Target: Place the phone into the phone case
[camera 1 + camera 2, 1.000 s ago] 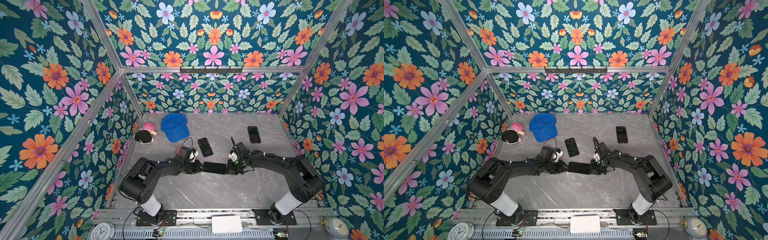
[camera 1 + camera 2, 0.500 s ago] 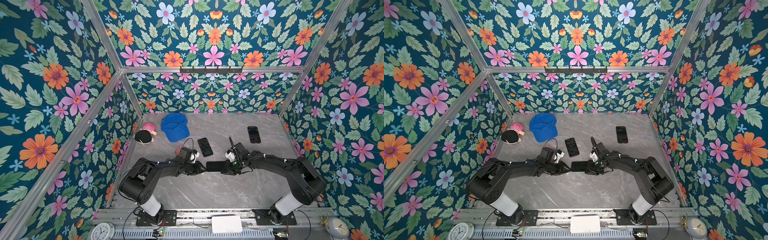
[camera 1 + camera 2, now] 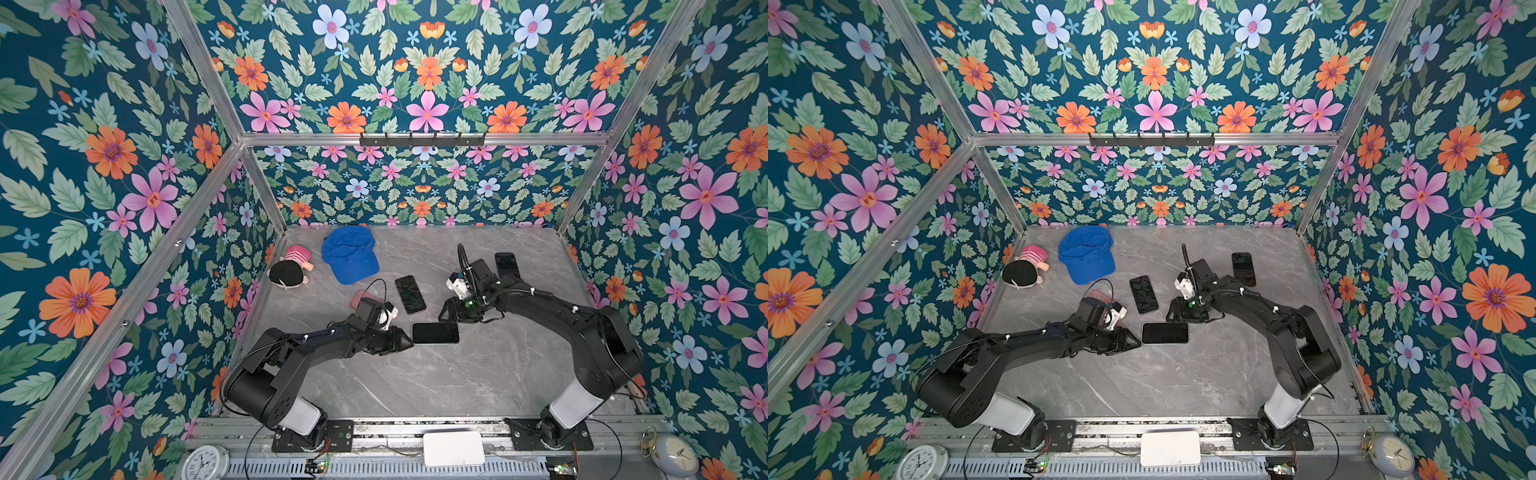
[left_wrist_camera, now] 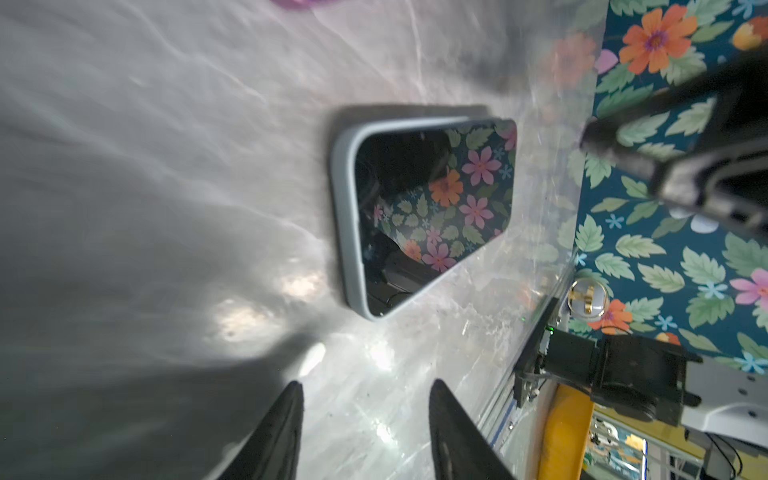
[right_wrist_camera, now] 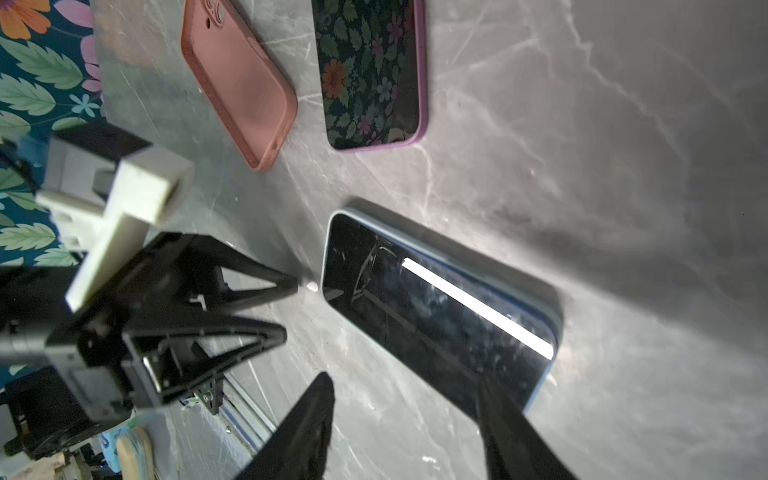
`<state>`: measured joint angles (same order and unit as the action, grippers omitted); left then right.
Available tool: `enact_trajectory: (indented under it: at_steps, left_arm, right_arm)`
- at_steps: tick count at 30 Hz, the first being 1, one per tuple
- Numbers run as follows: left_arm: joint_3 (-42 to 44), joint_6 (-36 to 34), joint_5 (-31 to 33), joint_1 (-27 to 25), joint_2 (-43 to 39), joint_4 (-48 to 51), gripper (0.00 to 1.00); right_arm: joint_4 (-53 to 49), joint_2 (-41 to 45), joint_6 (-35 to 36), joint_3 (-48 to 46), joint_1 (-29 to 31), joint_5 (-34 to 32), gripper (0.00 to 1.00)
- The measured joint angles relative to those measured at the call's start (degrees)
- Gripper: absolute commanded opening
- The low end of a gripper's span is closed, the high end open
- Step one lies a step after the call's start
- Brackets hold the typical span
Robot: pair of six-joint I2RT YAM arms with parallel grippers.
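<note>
The phone (image 3: 435, 333) sits in its case (image 4: 345, 208), flat on the table (image 3: 415, 386).
In both top views, it lies between the left gripper (image 3: 409, 344) and the right gripper (image 3: 444, 318). Left wrist now: fingers (image 4: 286, 415) spread, short of the case rim. Right wrist: fingers (image 5: 311, 415) spread too, just beside the phone's end.

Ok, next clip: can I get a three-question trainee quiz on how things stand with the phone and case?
1. True or false: the black phone in its pale blue case lies flat on the grey marble table.
2. The left gripper and right gripper have their fingers: A shut on the phone; B open, gripping nothing; C shut, empty.
3. Fill in: the soft rubbery case beside the purple-rimmed phone is coloured ____.
Key: 1 true; 2 B; 3 pink.
</note>
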<state>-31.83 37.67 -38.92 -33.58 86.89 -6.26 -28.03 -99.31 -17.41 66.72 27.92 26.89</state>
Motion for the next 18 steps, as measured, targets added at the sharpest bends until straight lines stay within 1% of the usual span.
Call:
enact_trajectory:
  at_steps: [3,7,13,18]
  left_arm:
    - [-0.13,1.42,-0.39,-1.99,1.51,-2.29,0.53]
    - [-1.05,2.84,-0.87,-3.23,3.65,-4.83,0.52]
    - [-3.26,3.21,-2.34,-3.26,7.72,-7.93,0.47]
    - [-5.38,3.23,-3.65,-3.28,10.67,-8.81,0.41]
  right_arm:
    - [-1.38,-5.53,3.41,4.76,-0.79,0.13,0.63]
    - [-2.21,-9.49,6.25,6.64,-0.9,0.76,0.64]
    - [-2.56,-10.14,7.54,4.02,-1.29,2.91,0.62]
    - [-2.03,-7.96,7.45,-0.72,-1.22,4.61,0.59]
